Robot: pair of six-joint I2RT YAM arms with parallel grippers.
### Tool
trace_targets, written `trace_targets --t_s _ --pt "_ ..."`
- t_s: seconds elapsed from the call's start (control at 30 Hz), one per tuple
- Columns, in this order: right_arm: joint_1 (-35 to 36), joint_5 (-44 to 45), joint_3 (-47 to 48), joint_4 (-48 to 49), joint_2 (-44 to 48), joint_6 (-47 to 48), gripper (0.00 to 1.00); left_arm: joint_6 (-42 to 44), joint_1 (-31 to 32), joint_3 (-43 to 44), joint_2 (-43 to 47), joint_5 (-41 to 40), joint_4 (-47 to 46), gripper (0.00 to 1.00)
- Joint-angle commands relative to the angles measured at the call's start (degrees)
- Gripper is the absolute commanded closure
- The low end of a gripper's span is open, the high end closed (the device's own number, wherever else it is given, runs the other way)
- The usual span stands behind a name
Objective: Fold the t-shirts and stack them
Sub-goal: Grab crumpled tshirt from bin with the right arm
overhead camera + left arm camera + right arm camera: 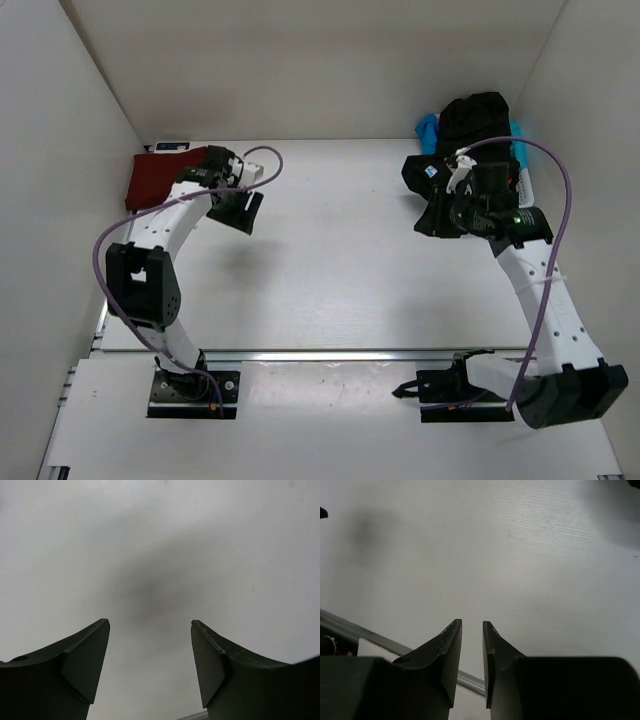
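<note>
**Lighting even and diffuse from overhead; exposure bright.**
Top view: sharp; the white walls and table run near washed out, and shadows on them are faint and soft-edged. Left wrist view: 1 broad, blurred shadow patch on the table ahead of the left gripper's fingers, which read near-black and slightly soft. Right wrist view: table grain in focus; the right gripper's fingers are dark silhouettes, and a dim shadow smudge sits upper left.

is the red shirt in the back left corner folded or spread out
Folded, it seems: the dark red t-shirt lies as a small compact block, far narrower than a spread shirt would be.
</note>
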State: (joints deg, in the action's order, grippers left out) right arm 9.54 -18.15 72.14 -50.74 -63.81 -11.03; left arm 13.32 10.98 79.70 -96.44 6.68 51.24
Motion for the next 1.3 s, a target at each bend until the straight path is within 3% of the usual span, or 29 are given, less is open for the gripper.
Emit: trace_targets --t_s 0.0,0.13,0.27,0.37,0.7,0.87,1.03,1.17,1.23,1.27 --pt "-3.47 -3.56 4.31 6.35 -4.91 -1.19 0.8 1.44 -0.35 7.82 -2.17 -1.76 -1.5 0.23" --pt "-8.2 2.15 7.05 7.14 -7.73 -3.38 0.81 1.0 1.93 10.92 -3.93 -3.16 -5.62 0.22" --pt "-17.43 2.95 7.14 11.0 -7.91 -7.51 0.77 0.04 4.05 7.23 -1.82 -2.2 -10.36 0.19" --pt "-19.56 6.45 9.5 12.59 -10.45 -7.61 0.75 -3.38 4.31 4.85 -1.29 1.49 -12.13 0.18" --pt "-15.96 14.18 23.57 11.63 -32.4 -2.95 0.34 -6.29 7.3 -1.39 -2.17 5.28 -13.89 0.18" --pt "-14.46 20.44 36.38 7.24 -45.07 -1.02 0.31 -8.23 5.9 1.24 -3.83 5.1 -13.62 0.18" --pt "-13.23 24.48 43.6 5.13 -53.6 -0.05 0.37 -7.61 5.1 2.65 -5.77 3.34 -13.01 0.18" --pt "-13.23 24.22 41.95 4.51 -54.4 0.12 0.49 -7.78 4.75 3.27 -6.21 2.47 -12.48 0.18" --pt "-13.32 23.25 40.98 5.3 -54.23 0.21 0.71 -7.43 4.75 3.44 -6.48 1.94 -12.4 0.18" --pt "-13.75 21.77 40.72 6.17 -53.88 0.22 0.89 -7.35 4.92 3.44 -6.65 1.5 -12.22 0.17"
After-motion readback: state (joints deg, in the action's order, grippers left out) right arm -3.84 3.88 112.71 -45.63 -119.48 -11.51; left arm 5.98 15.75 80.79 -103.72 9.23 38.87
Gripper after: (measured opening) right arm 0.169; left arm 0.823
